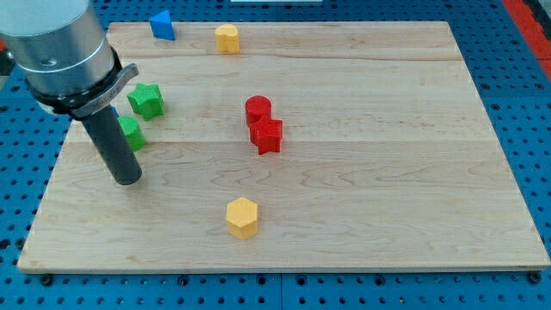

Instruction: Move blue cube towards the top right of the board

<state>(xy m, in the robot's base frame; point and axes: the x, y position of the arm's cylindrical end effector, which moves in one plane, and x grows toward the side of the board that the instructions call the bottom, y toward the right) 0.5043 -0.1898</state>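
My tip (126,181) stands near the desk's (387,198) left edge; the blue cube is mostly hidden behind the arm.
The tip, a bare rod end holding nothing, is just below the green cylinder (133,132), which the rod partly covers. A blue wedge (161,26) lies at the top edge.

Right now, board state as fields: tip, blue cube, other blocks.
tip: my tip at the view's left of the board, just below the green cylinder, apart from it
blue cube: barely visible; the arm covers most of it
green star: above the cylinder
red cylinder, red star: touching, near centre
yellow hexagon: bottom centre
top edge: blue block, yellow block
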